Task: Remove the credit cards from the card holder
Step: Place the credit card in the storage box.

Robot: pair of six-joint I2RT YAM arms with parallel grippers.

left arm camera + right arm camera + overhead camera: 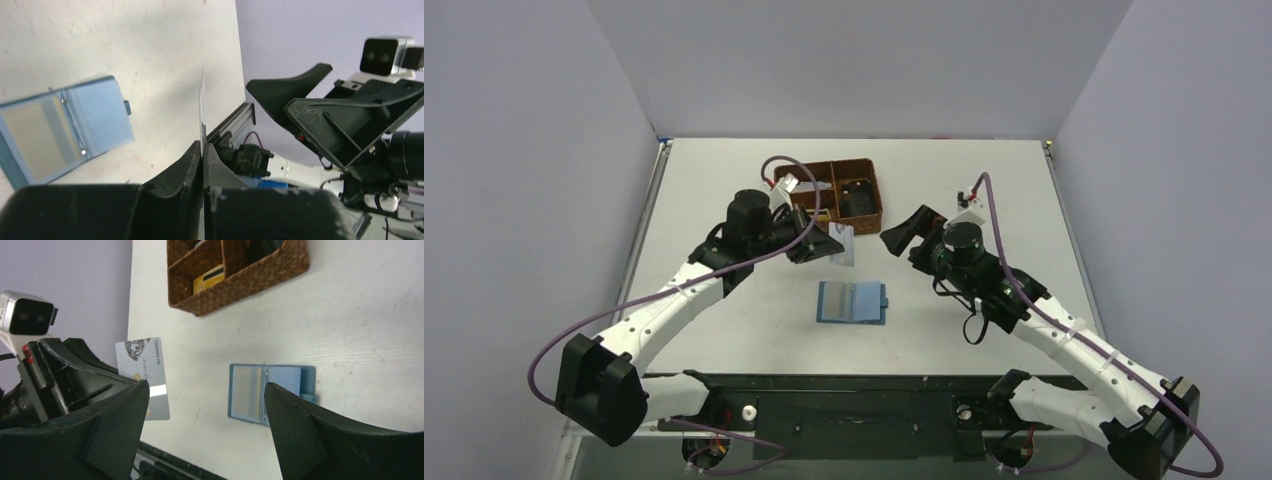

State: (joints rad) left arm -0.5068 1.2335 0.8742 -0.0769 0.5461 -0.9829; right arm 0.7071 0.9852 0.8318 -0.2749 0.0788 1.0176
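Teal-blue card holder (852, 301) is being seen lying open and flat on the tabletop, midway between the side edges and closer to the near edge, with a tan-gold card (42, 135) showing in one panel. Silver-grey card (842, 245) is being pinched by one edge in the left gripper (203, 150), fingers closed tight on it, above the table between holder and brown woven basket (834, 190) toward the far edge. Yellow card (209, 279) is being seen in one basket compartment. Right gripper (907, 232) is being held off the table, jaws spread wide with nothing between them, right of the holder.
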